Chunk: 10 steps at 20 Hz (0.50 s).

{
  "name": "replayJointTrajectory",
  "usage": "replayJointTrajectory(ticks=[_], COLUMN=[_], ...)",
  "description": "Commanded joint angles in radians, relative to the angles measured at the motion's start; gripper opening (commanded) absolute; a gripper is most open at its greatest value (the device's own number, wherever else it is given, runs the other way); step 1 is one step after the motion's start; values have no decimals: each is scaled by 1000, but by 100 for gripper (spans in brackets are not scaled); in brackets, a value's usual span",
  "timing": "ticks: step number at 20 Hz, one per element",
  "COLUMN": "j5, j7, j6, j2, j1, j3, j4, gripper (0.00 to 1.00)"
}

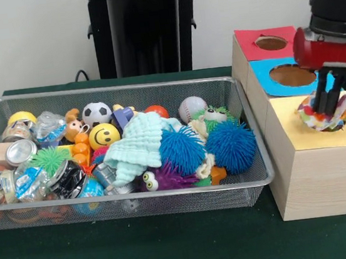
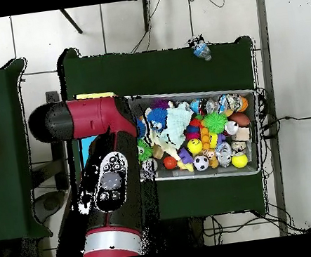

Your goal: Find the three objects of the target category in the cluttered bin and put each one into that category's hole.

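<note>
While hanging at the frame's right, end effector (image 1: 328,99) pinching a spotted cloth (image 1: 335,111), hovering directly above the yellow box's hole (image 1: 332,126).

Arm (image 2: 104,176) hides sorting box (image 1: 314,150) from overhead.

Dark green table cloth (image 1: 175,249) under everything; black pedestal (image 1: 145,28) at 12 o'clock; white wall (image 1: 23,40) behind.

No text, label or number is legible anywhere; only a smiley face marks the yellow ball (image 1: 104,136).
</note>
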Motion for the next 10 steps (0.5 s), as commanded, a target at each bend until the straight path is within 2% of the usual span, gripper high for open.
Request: replayJointTrajectory(ticks=[1,5,10], j5=[9,8,-2], j7=[184,179,172], j6=[101,90,-3], j2=[-35,-15,81], j1=[10,0,-30], j3=[35,37,53], j4=[61,48,28], gripper=[0,0,0])
